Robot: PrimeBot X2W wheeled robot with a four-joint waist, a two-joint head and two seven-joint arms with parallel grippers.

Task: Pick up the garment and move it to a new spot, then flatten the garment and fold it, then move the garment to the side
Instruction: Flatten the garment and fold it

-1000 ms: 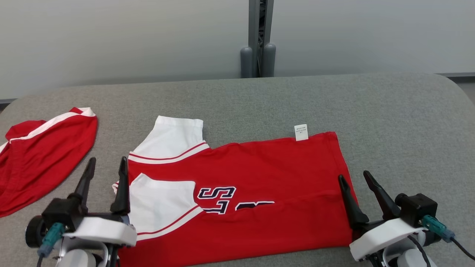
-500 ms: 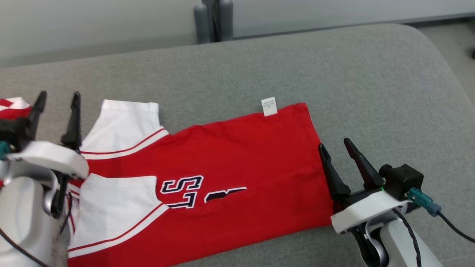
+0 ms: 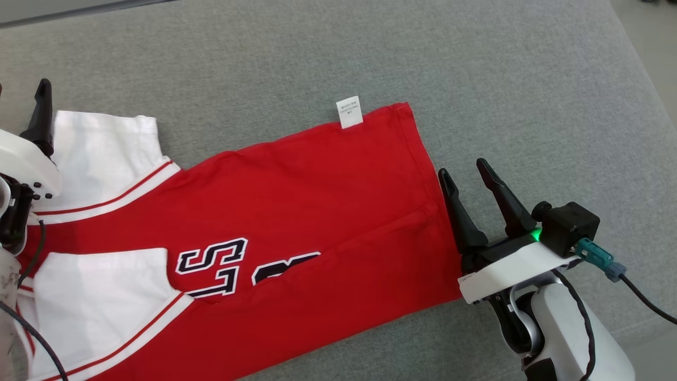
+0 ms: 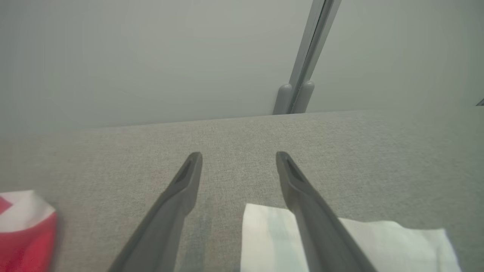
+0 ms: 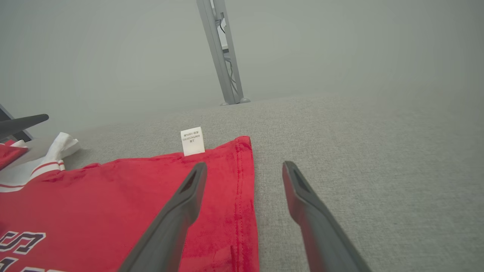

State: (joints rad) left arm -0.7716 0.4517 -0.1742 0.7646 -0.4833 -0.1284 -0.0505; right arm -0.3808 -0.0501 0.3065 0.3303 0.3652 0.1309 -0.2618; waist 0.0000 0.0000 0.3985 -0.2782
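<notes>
A red garment (image 3: 296,211) with white sleeves and dark lettering lies flat on the grey table (image 3: 502,69), folded lengthwise, its white label (image 3: 349,111) at the far edge. My right gripper (image 3: 461,166) stands open at the garment's right hem. In the right wrist view its left finger is over the red hem (image 5: 242,181) and its right finger over bare table. My left gripper (image 4: 238,155) is open above the far white sleeve (image 4: 397,241); one of its fingers (image 3: 41,114) shows at the left edge of the head view. Neither gripper holds anything.
Another red and white garment (image 4: 22,234) lies to the left of the left gripper. A grey post (image 4: 298,94) stands behind the table's far edge against a pale wall. The table's rounded right edge (image 3: 648,90) is near the right arm.
The head camera has tipped down and swung, so the whole picture shifted. Against the garment, my left gripper has moved farther away, up to the far sleeve. The right gripper stays at the hem.
</notes>
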